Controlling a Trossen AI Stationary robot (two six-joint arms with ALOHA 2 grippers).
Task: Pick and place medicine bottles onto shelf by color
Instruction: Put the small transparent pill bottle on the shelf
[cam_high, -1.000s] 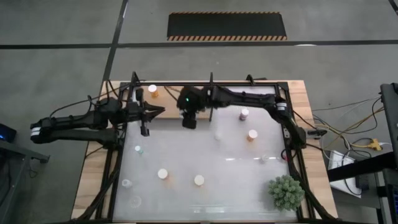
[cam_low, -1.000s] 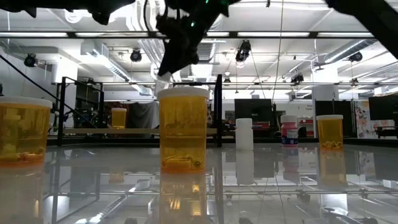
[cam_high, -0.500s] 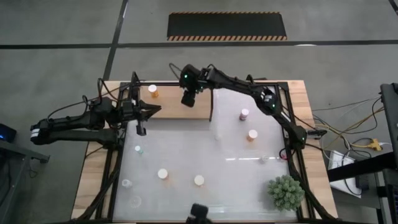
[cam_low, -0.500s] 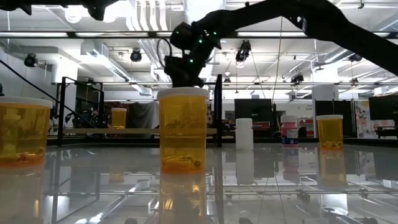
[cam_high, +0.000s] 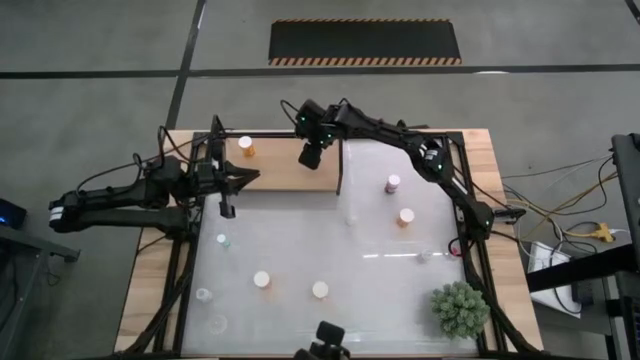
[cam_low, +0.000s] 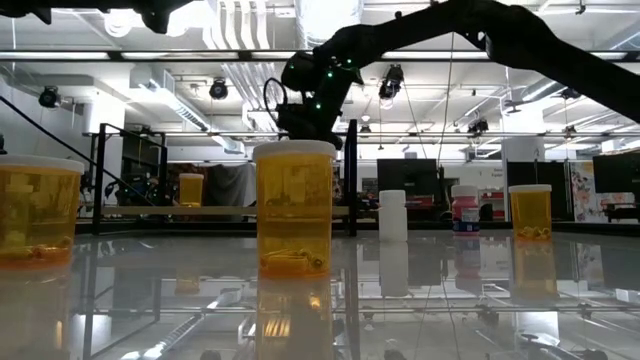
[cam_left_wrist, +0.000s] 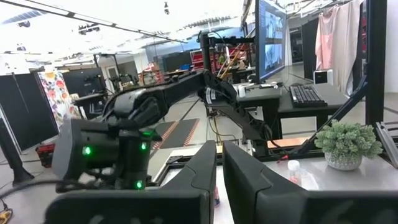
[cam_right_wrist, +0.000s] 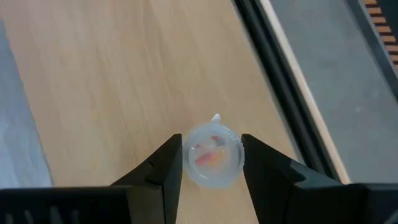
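My right gripper (cam_high: 310, 155) reaches over the pale wood shelf (cam_high: 275, 172) at the table's far side, part open over a clear bottle (cam_right_wrist: 213, 160) that I see from above. An orange bottle (cam_high: 245, 146) stands on the shelf's left part. On the white tabletop stand a maroon bottle (cam_high: 393, 183), three orange ones (cam_high: 406, 216) (cam_high: 262, 280) (cam_high: 320, 290) and several clear ones, such as one (cam_high: 222, 240) near the left side. My left gripper (cam_high: 255, 178) waits shut at the shelf's left end, touching nothing. My right gripper (cam_right_wrist: 211, 142) does not yet grip the clear bottle, which shows between its two fingers (cam_right_wrist: 168, 163), one on each side. The fingers come from above, pointing down. The bottle is upright over the shelf wood (cam_right_wrist: 124, 81); whether it stands on it I cannot tell.
The shelf's black frame (cam_right_wrist: 273, 68) runs close beside the clear bottle. A black upright post (cam_high: 340, 160) stands just right of my right gripper. A spiky green plant (cam_high: 460, 308) sits at the near right corner. A dark object (cam_high: 326, 338) shows at the near edge.
My right gripper has moved toward the far edge, from over the tabletop's far part to over the wood shelf, then a little to the right. A dark object has come into view at the table's near edge.
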